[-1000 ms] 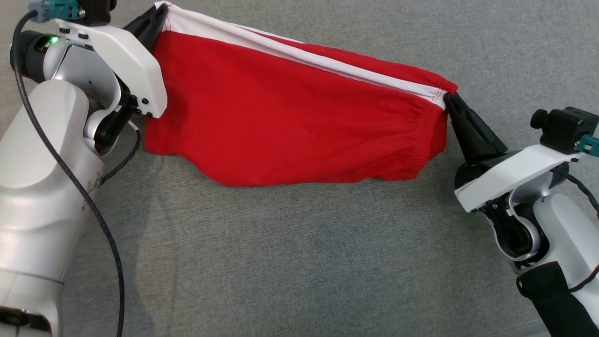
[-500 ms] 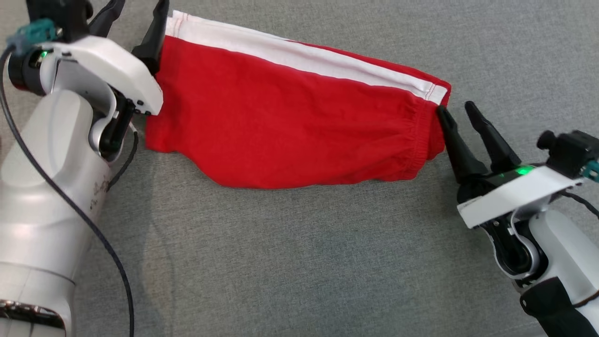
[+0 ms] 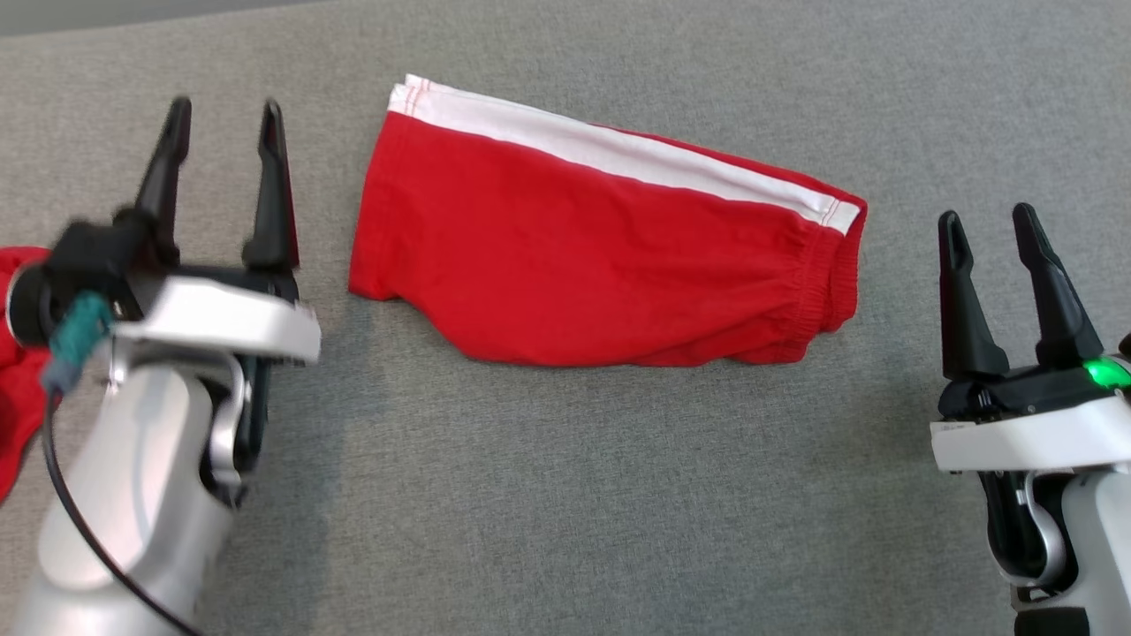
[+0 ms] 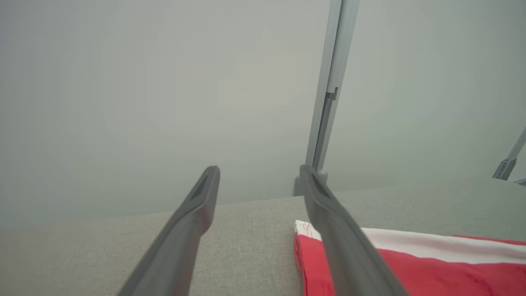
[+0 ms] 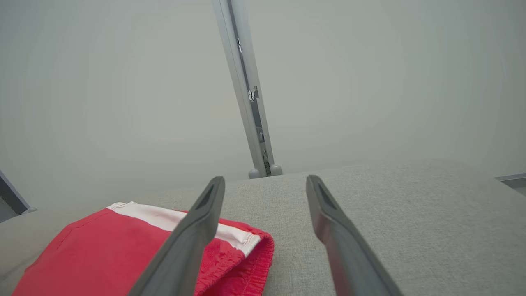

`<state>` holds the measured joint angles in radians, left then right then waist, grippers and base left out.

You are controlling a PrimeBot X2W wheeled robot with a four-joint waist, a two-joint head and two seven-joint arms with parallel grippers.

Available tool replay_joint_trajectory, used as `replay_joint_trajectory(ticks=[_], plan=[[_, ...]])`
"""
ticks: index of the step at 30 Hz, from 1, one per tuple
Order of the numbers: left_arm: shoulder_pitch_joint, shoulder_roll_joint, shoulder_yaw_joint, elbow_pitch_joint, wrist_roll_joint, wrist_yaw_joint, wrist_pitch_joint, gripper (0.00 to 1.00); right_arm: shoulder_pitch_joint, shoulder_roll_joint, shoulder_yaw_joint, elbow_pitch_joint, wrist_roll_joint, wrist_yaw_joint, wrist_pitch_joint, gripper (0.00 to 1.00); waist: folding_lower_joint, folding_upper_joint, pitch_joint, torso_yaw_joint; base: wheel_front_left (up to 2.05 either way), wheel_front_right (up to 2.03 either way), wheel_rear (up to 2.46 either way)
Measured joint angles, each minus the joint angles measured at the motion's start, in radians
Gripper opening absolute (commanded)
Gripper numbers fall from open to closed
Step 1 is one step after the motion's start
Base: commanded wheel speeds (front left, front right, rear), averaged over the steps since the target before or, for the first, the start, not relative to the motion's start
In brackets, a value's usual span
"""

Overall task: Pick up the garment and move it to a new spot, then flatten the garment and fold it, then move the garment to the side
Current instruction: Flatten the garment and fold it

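Just released: left fingers (image 3: 268, 190) and right fingers (image 3: 961, 309) now stand wide open, empty, either side of the folded red white-striped fabric shorts (image 3: 601, 256) lying upper-centre on the grey counter (image 3: 565, 495); sideways move likely remains

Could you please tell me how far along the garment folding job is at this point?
Looks done: the red garment lies flat on the grey surface, apparently folded over, white stripe along its far edge. In hand: nothing; the left hand and right hand are both open, clear of the cloth. Left: probably moving it to the side, perhaps after another fold.
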<state>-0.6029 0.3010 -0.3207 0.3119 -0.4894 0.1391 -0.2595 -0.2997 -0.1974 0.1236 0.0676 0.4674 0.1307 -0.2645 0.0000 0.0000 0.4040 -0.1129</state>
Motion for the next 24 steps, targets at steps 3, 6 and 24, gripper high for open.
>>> replay_joint_trajectory(ticks=[3, 6, 24], plan=[[0.126, 0.006, 0.011, -0.125, 0.051, 0.044, 0.0, 1.0, 0.039, 0.02, -0.038, -0.029, -0.089, 0.0, 0.0, 1.0, 0.0, 0.0, -0.025, 0.011, 0.0, 0.0, 0.0], [0.221, 0.015, 0.016, -0.219, 0.086, 0.073, 0.0, 1.0, 0.075, 0.039, -0.067, -0.047, -0.155, 0.0, 0.0, 1.0, 0.0, 0.0, -0.048, 0.021, 0.0, 0.0, 0.0], [0.36, 0.044, 0.004, -0.303, 0.121, 0.081, 0.012, 1.0, 0.146, 0.064, -0.112, -0.023, -0.221, 0.0, 0.0, 1.0, 0.0, 0.0, -0.103, 0.055, 0.0, 0.0, 0.0]])
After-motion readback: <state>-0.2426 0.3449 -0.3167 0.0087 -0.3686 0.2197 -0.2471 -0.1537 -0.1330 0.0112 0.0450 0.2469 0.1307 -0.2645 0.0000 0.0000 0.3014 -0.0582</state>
